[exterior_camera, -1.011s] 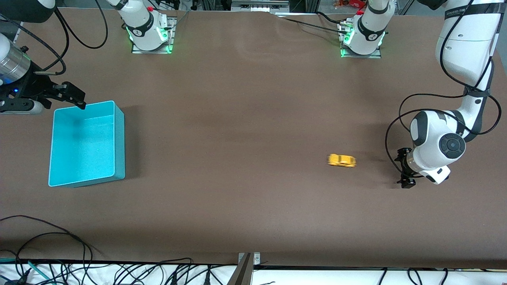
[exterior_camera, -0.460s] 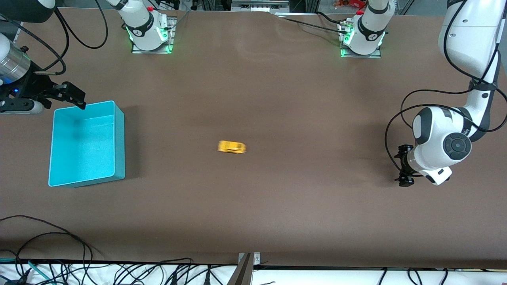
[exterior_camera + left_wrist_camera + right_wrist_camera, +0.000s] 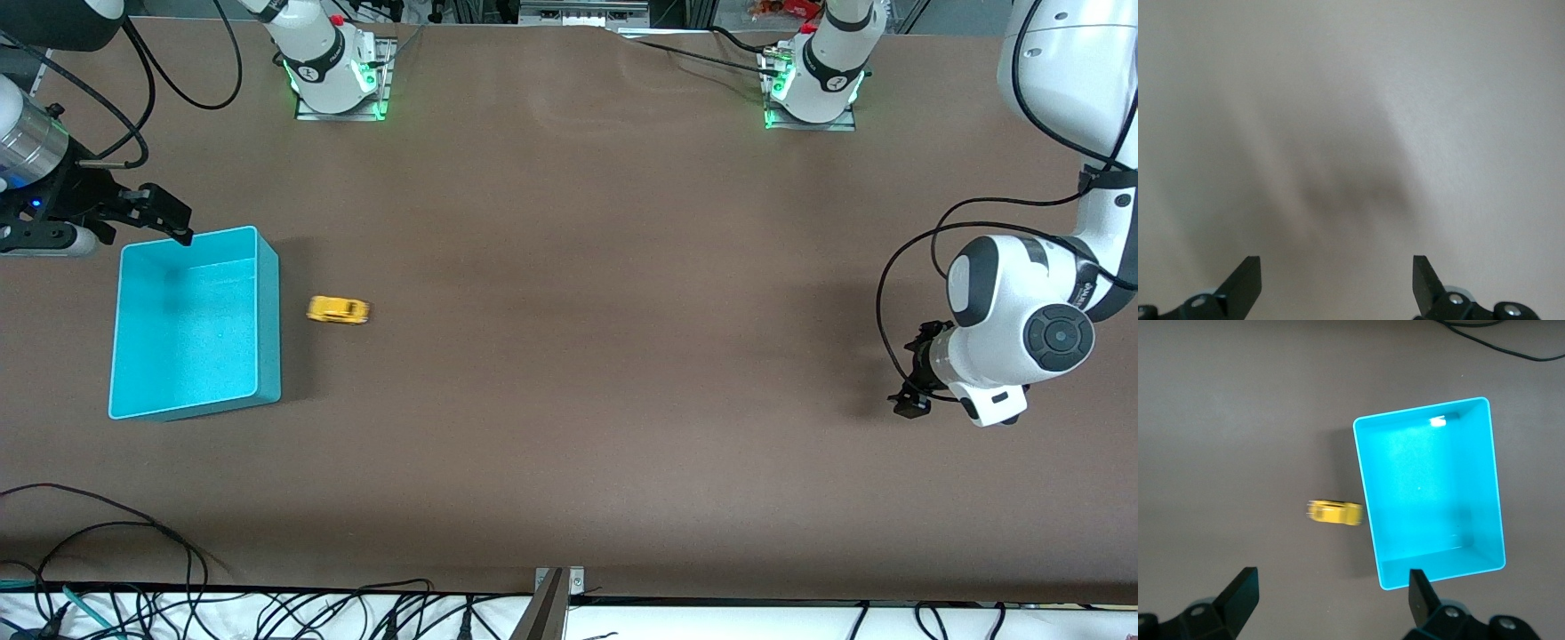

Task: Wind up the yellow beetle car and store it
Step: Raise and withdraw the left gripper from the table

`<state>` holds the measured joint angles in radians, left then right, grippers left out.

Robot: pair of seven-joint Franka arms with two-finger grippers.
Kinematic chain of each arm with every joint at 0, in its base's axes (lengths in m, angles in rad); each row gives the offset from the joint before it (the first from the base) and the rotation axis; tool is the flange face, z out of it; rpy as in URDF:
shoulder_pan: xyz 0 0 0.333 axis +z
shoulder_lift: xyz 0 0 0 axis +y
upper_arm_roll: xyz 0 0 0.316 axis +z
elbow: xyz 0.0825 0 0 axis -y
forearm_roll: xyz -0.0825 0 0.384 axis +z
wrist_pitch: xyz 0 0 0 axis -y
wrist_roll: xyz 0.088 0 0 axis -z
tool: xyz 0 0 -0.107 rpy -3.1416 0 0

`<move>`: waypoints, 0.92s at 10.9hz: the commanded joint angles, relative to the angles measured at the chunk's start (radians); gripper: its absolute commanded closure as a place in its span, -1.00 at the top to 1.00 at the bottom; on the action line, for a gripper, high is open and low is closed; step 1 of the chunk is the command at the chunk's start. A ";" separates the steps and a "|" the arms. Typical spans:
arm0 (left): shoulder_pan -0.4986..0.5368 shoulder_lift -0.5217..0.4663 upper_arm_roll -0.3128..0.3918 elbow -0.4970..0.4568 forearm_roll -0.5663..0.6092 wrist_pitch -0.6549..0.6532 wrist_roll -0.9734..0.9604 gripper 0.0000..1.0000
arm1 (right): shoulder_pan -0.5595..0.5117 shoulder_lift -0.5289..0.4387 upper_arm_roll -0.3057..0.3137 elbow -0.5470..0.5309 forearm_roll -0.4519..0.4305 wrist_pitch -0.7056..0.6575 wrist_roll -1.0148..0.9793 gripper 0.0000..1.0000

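Turquoise plastic marked the right arm's end of the bench (image 3: 569,462): an open bin (image 3: 267,311) with nothing showing inside it. We had the right gripper (image 3: 164,218) over the bin's corner farthest from the front camera, its fingers (image 3: 1238,597) spread apart and holding nothing, and in the right wrist view both the bin (image 3: 1365,493) and the toy sat below them.

Just beside the bin's wall, on the side toward the left arm, stood the yellow beetle car (image 3: 338,309) on the bare bench, blurred as though rolling. We could not tell whether it touched the wall, though a narrow gap seemed to show in the right wrist view, where the car (image 3: 1333,513) lay close by the bin's long side.

Well apart from all this, at the left arm's end of the bench, we were raising the left gripper (image 3: 916,378) over the brown surface, fingers (image 3: 1245,283) wide apart and empty, with only bench beneath them.

We judged the winding and release to be over, since the car ran free and neither gripper held it. Storing was still left: the car was outside the bin, and the right gripper, being nearest, looked best placed to pick it up and drop it in.
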<state>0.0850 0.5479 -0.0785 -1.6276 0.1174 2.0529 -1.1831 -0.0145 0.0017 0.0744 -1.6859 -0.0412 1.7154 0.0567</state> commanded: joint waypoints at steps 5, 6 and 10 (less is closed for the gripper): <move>0.002 -0.160 -0.003 0.006 -0.106 -0.158 0.604 1.00 | -0.002 0.006 0.001 0.028 0.000 -0.025 -0.015 1.00; 0.002 -0.184 -0.003 0.006 -0.108 -0.183 0.667 1.00 | -0.004 0.004 0.001 0.028 0.000 -0.025 -0.015 1.00; 0.002 -0.273 -0.010 0.006 -0.108 -0.260 1.003 1.00 | 0.001 0.014 0.005 0.025 -0.002 -0.052 -0.018 1.00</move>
<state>0.0832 0.3246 -0.0850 -1.6113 0.0299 1.8294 -0.3741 -0.0145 0.0026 0.0749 -1.6834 -0.0412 1.7086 0.0567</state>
